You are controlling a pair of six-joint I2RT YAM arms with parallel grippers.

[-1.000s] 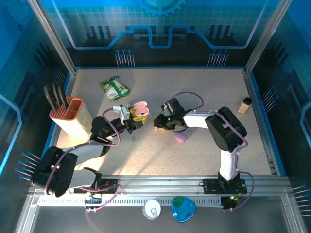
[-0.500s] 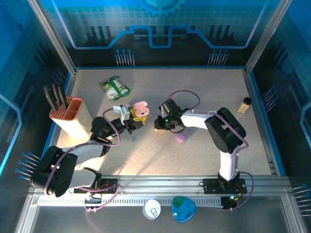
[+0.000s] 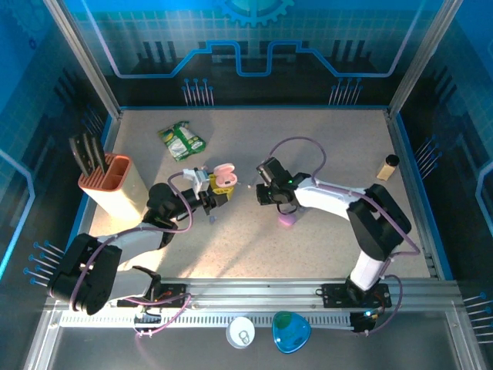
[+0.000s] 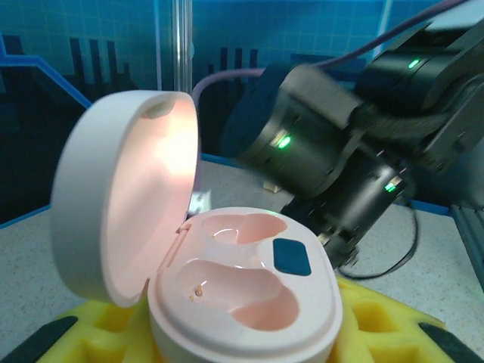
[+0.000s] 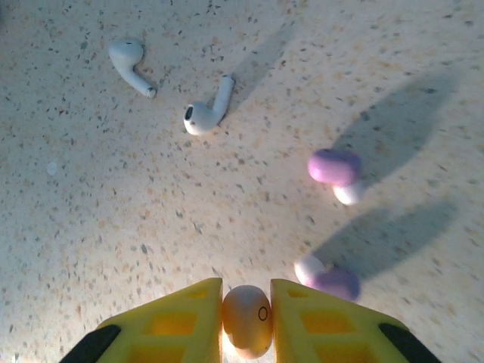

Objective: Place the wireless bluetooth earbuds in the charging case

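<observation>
Pinkish earbud (image 5: 247, 320), pinched in the right gripper (image 5: 246, 291) per its wrist view, hangs over loose earbuds (image 5: 208, 112) on the table (image 5: 91, 227); the left gripper (image 3: 218, 191) clamps the open pink case (image 4: 242, 295); the right elbow has swung rightward.

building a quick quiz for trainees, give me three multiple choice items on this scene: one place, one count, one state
1. The pink case's lid is: A shut; B open; C missing.
2. Where is the pinkish earbud? A in a case well; B lying loose; C between the right end effector's fingers.
3. How many white earbuds lie on the table? A two; B one; C four.
Answers: B, the lid stands up over empty wells; C, yellow fingers pinch it; A, two stemmed white buds lie apart.
</observation>
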